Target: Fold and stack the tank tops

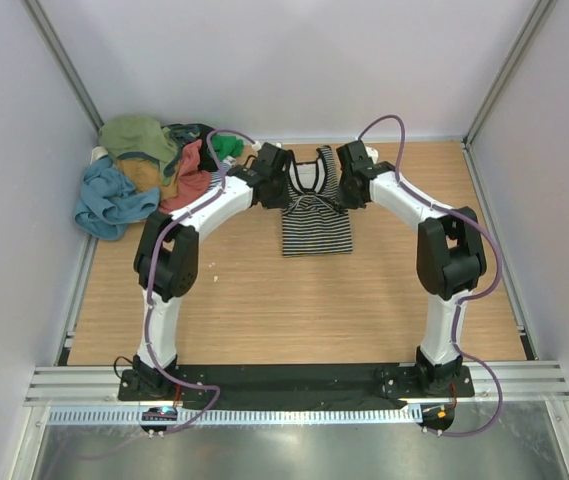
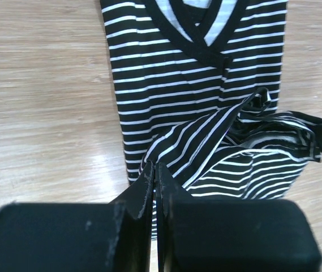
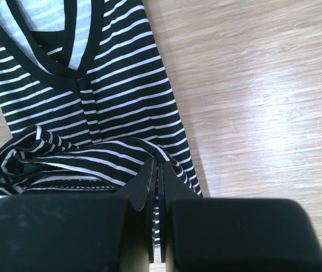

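While left gripper (image 2: 154, 170) and right gripper (image 3: 156, 168) are pinching the one striped tank top (image 1: 316, 225), a heap (image 1: 142, 172) of at least five others is sitting beside the left arm (image 1: 169, 262).

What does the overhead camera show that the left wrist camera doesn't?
Only the overhead view shows the pile of colourful tops in the far left corner, and the whole left arm and right arm reaching in from the near edge. Only the left wrist view shows, close up, the left gripper pinched shut on a bunched fold of the striped top. Both show that top lying on the wooden table.
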`<action>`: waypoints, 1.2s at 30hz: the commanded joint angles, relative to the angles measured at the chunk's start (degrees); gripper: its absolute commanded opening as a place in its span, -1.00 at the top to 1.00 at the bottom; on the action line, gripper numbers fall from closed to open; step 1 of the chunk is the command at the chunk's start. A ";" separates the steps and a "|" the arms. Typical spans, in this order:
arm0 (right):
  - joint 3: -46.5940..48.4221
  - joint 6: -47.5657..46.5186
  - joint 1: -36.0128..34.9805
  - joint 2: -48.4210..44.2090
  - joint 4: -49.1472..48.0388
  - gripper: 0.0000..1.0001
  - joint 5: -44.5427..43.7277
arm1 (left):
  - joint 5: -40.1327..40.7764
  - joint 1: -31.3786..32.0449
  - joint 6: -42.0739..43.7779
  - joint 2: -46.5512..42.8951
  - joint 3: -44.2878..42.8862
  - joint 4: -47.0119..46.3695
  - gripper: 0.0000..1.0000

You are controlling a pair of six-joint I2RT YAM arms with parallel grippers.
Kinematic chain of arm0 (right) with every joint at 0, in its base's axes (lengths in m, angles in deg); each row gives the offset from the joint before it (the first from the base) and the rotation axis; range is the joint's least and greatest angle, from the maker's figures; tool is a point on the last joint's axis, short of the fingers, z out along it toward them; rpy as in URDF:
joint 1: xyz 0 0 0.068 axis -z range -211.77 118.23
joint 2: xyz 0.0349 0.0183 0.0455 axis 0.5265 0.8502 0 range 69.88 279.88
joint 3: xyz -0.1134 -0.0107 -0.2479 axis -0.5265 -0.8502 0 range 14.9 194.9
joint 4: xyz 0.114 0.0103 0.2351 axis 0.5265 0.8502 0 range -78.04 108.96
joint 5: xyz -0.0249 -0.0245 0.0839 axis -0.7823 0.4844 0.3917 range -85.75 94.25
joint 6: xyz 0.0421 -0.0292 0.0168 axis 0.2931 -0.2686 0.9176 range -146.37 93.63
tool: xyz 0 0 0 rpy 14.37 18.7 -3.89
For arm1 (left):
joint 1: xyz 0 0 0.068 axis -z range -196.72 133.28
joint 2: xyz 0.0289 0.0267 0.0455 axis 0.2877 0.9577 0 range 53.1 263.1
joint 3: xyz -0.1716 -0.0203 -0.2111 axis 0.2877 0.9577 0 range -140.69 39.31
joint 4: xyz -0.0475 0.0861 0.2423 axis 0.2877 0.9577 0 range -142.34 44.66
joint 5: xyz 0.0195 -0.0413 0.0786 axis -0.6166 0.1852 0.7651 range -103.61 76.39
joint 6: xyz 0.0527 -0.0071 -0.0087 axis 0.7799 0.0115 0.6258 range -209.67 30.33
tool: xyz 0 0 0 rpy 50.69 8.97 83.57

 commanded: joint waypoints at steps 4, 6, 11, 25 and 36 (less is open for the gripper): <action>4.37 -0.59 0.64 1.79 -2.16 0.96 0.24 | -1.64 -1.33 1.10 2.18 -2.91 0.22 1.00; 5.16 -0.59 0.73 2.76 -2.52 0.96 0.68 | -1.81 -1.51 1.10 3.06 -3.35 0.30 1.00; 7.97 -0.68 0.65 6.09 -2.43 0.92 1.03 | -2.61 -2.39 0.75 4.46 -3.79 0.04 1.00; -2.81 0.02 0.73 -6.44 -7.61 -0.29 -4.33 | -5.06 -3.71 1.19 -6.58 0.85 -0.83 -0.36; -20.67 0.55 1.09 -12.00 -14.38 -0.08 4.72 | -11.57 0.41 -5.58 -13.99 21.69 -11.37 -0.21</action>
